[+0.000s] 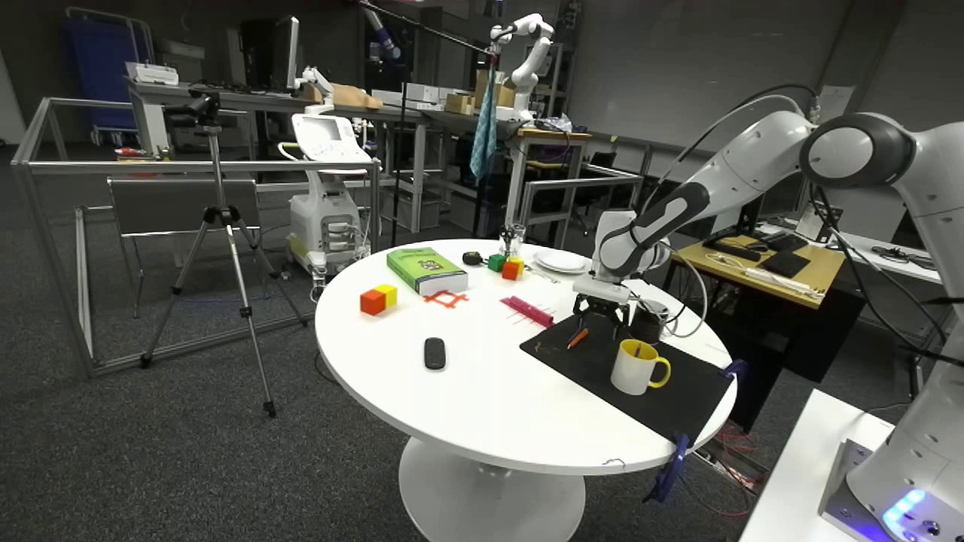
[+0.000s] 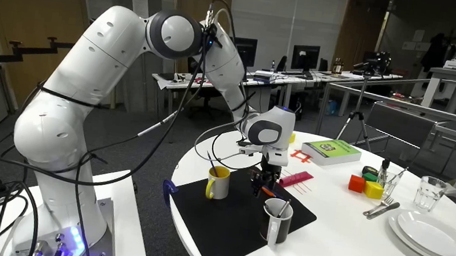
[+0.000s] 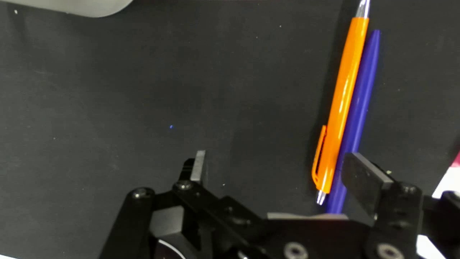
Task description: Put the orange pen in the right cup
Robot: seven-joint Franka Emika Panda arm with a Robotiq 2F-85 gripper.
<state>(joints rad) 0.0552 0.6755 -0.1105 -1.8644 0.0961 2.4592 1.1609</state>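
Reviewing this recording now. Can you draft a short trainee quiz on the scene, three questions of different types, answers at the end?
1. Multiple choice: in the wrist view, what colour is the neighbouring pen, right alongside the orange pen? A) green B) blue C) red
2. True or false: the tool is gripping the orange pen.
3. Short answer: in an exterior view, what colour is the handle of the dark mug?

Key
1. B, blue.
2. False; the tool is open, and the orange pen lies over the black mat.
3. White.
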